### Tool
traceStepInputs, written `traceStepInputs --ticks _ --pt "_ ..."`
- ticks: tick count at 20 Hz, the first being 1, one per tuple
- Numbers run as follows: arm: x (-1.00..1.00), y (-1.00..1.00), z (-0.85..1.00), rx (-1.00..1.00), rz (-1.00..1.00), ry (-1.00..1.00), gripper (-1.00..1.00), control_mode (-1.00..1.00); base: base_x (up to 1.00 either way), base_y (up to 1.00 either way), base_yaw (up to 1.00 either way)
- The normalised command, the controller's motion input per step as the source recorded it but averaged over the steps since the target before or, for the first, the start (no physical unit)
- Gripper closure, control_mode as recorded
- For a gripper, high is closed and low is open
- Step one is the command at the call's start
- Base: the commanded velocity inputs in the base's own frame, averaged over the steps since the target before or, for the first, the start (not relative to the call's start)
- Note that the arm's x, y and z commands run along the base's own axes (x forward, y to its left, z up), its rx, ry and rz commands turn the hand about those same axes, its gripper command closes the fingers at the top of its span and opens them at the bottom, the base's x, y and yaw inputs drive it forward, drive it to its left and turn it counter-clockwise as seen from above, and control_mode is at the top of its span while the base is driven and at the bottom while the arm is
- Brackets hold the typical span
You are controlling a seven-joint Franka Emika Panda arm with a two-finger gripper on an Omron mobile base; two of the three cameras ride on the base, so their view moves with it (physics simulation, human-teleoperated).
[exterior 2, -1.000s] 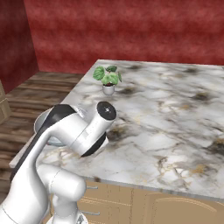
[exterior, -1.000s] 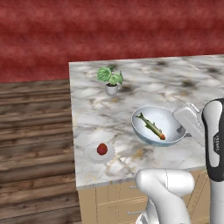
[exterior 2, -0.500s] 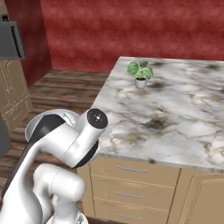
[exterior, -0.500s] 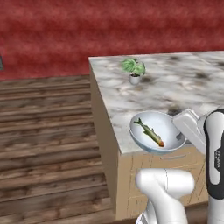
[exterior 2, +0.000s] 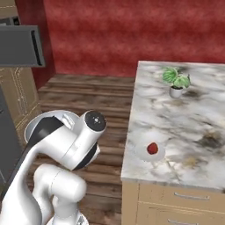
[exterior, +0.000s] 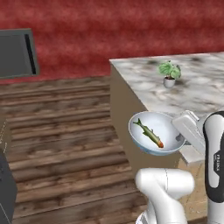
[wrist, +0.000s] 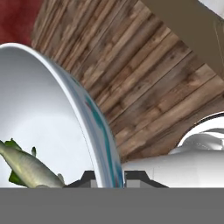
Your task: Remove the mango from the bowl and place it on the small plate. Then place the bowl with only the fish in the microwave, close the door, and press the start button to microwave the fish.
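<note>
Cut off by the left edge in both base views: the open door (exterior: pixel 16 53), its hinge side out of frame. Visible on either side of the bowl (wrist: pixel 52 113) rim in the hand view: the gripper (wrist: pixel 114 178) fingertips. Cropped there at the bowl's lower edge: the fish (wrist: pixel 26 168). Visible on the counter in the right base view: the small plate (exterior 2: pixel 150 151) rim under the mango (exterior 2: pixel 152 148).

The claw (wrist: pixel 107 180) is closed tight on the rim of the bowl (exterior: pixel 154 127), holding it up in the air.

Glossy, probably ceramic bowl (exterior: pixel 162 141); veined polished marble counter (exterior 2: pixel 193 118); matt wood-plank floor (exterior: pixel 65 131).
</note>
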Motion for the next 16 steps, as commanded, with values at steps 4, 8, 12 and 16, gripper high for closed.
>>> traceStepInputs --ticks 4,8,12,16 --pt "0.0 0.0 0.0 0.0 0.0 0.0 1.0 1.0 1.0 1.0 -0.24" --pt "0.0 0.0 0.0 0.0 0.0 0.0 1.0 1.0 1.0 0.94 -0.2" --pt "0.0 0.0 0.0 0.0 0.0 0.0 1.0 1.0 1.0 0.05 0.02" --pt "0.0 0.0 0.0 0.0 0.0 0.0 1.0 1.0 1.0 -0.18 0.2"
